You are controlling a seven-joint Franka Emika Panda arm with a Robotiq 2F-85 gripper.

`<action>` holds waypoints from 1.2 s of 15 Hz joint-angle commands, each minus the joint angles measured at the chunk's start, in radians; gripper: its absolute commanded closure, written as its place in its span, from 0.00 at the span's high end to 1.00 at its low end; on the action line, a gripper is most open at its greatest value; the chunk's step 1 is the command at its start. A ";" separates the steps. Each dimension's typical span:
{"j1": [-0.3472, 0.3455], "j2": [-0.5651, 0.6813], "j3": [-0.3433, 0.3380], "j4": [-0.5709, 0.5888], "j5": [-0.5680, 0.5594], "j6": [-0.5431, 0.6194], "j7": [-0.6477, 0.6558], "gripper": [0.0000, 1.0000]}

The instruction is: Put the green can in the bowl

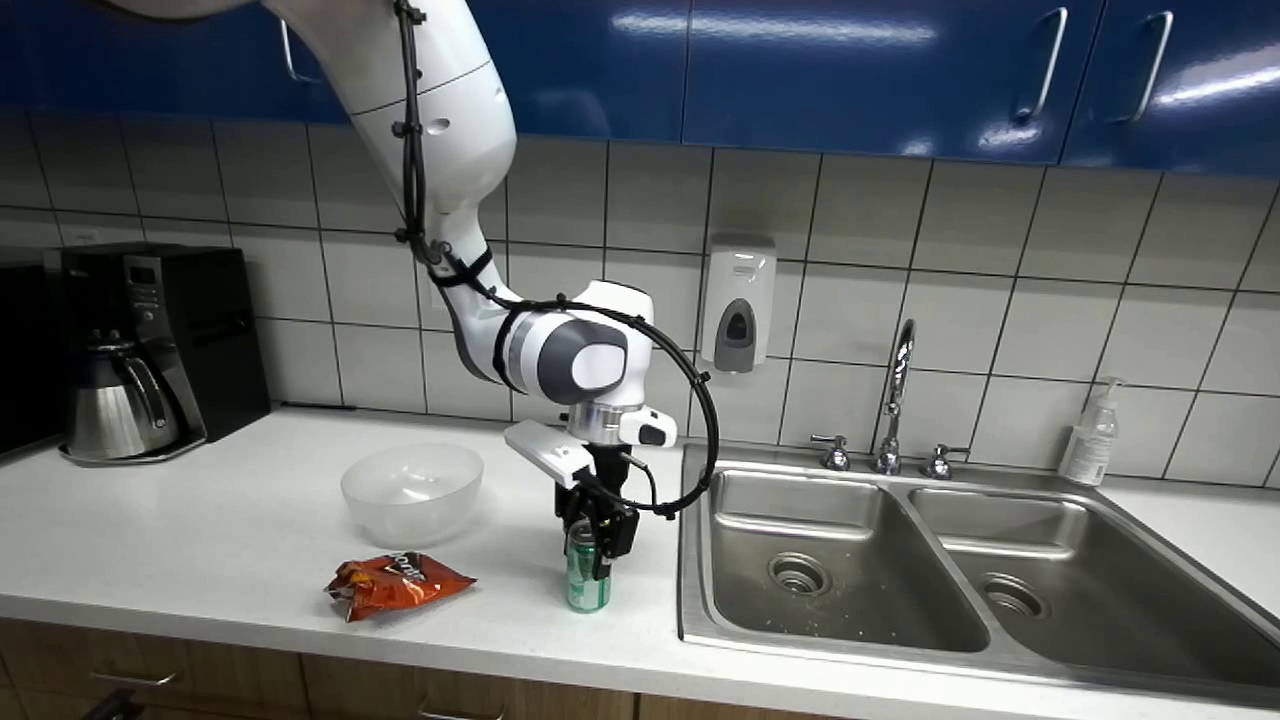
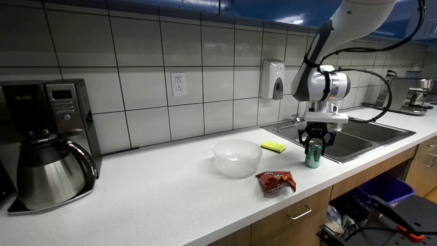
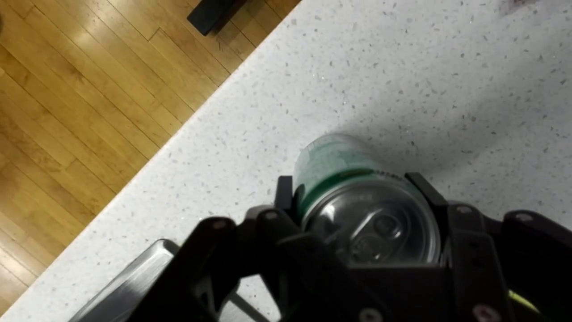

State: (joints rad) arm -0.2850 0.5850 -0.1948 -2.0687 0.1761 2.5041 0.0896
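The green can (image 1: 588, 592) stands upright on the white counter near its front edge, left of the sink; it also shows in an exterior view (image 2: 312, 161). My gripper (image 2: 314, 150) points down over it with one finger on each side. In the wrist view the gripper (image 3: 349, 179) fits snugly round the can (image 3: 337, 154), whose silvery top with its tab sits between the fingers. The gripper looks shut on the can, which still appears to rest on the counter. The translucent whitish bowl (image 1: 412, 497) stands farther back on the counter; it also shows in an exterior view (image 2: 237, 160).
A red-orange snack bag (image 1: 398, 584) lies in front of the bowl, between it and the counter's front edge. A yellow sponge (image 2: 273, 147) lies behind, near the steel sink (image 1: 840, 640). A coffee maker (image 1: 190, 340) stands at the far end, and a soap dispenser (image 1: 739, 300) hangs on the wall.
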 commanded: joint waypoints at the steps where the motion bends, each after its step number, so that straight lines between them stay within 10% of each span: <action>1: -0.002 -0.030 0.003 0.007 -0.014 -0.043 -0.021 0.38; 18: 0.085 -0.181 0.002 -0.024 -0.100 -0.044 -0.011 0.38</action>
State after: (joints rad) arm -0.2140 0.4656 -0.1947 -2.0666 0.1046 2.4871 0.0869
